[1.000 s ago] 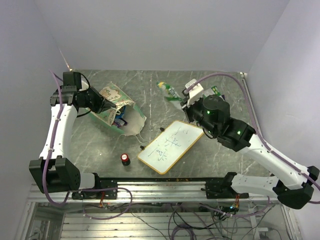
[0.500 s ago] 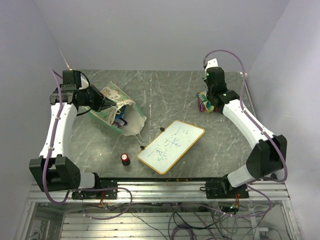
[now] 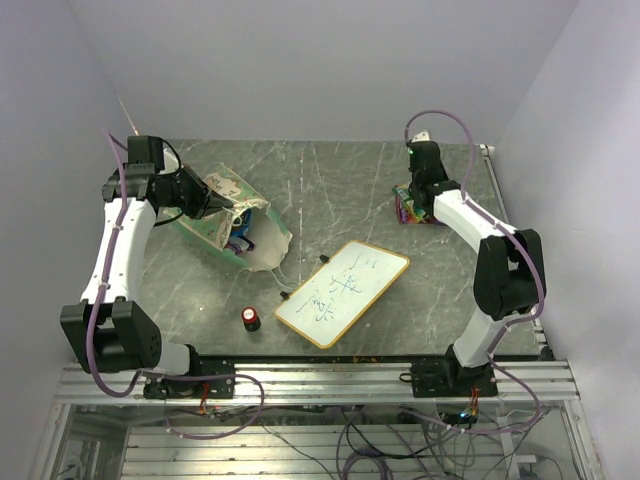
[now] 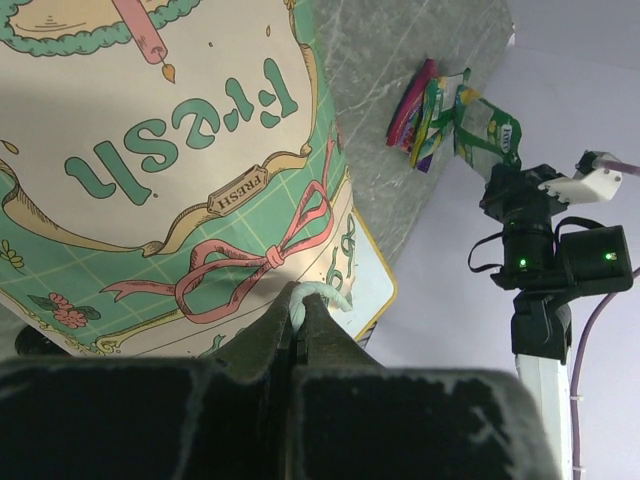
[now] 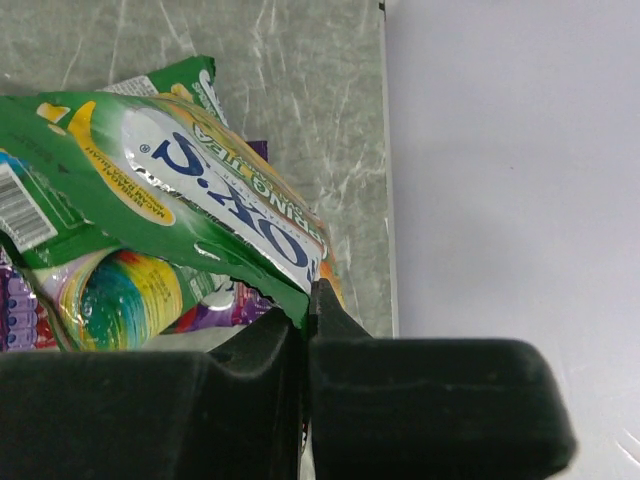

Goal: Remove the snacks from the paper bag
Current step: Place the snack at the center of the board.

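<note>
The green paper bag (image 3: 217,228) lies on its side at the left, mouth toward the middle, with a blue packet (image 3: 238,229) showing inside. My left gripper (image 3: 228,205) is shut on the bag's pale string handle (image 4: 322,296) at the rim; the bag's printed side (image 4: 150,160) fills the left wrist view. A pile of snacks (image 3: 409,206) lies at the back right and also shows in the left wrist view (image 4: 440,118). My right gripper (image 5: 308,300) is shut on the edge of a green-and-white packet (image 5: 190,165) over purple multicoloured packets (image 5: 110,300).
A wood-framed whiteboard (image 3: 343,292) lies in the middle front. A small red-capped black cylinder (image 3: 250,318) stands near the front edge. The table's right edge (image 5: 385,150) and the wall are close to the snack pile.
My right arm has swung from above the whiteboard to the back right and now sits low at the snack pile with the green-and-white packet. The left gripper and bag have barely moved.
</note>
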Tool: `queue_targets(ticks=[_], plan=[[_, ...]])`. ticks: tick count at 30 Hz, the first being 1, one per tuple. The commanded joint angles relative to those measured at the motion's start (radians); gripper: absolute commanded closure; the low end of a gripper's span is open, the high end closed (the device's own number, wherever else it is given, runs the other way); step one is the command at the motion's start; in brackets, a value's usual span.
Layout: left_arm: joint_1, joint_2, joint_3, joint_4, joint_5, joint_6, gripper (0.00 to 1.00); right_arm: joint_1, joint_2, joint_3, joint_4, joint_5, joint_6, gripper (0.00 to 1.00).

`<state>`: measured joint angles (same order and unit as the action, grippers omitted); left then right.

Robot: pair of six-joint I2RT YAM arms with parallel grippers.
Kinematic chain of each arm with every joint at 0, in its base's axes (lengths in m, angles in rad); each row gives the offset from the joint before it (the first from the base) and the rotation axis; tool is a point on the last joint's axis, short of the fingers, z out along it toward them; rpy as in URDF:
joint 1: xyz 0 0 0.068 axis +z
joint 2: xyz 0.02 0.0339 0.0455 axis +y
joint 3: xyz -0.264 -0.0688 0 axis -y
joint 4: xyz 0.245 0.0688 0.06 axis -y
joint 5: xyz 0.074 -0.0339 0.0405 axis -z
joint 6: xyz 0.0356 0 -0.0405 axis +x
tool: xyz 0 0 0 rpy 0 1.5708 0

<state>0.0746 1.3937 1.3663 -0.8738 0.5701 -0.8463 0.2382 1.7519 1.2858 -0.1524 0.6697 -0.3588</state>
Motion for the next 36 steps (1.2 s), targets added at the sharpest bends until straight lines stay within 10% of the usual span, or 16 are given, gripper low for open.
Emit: queue_targets(ticks=[1,29,36], plan=[[-0.003,0.028,0.046,0.015,0.020,0.025,0.93,-0.010,0.024,0.056,0.083,0.017,-0.003,1.00],[-0.003,0.037,0.046,0.000,0.000,0.042,0.93,0.034,0.164,-0.050,-0.007,-0.263,0.294,1.00],[-0.004,0.021,0.050,-0.013,-0.002,0.050,0.93,0.035,0.128,-0.039,-0.016,-0.330,0.312,0.67]])
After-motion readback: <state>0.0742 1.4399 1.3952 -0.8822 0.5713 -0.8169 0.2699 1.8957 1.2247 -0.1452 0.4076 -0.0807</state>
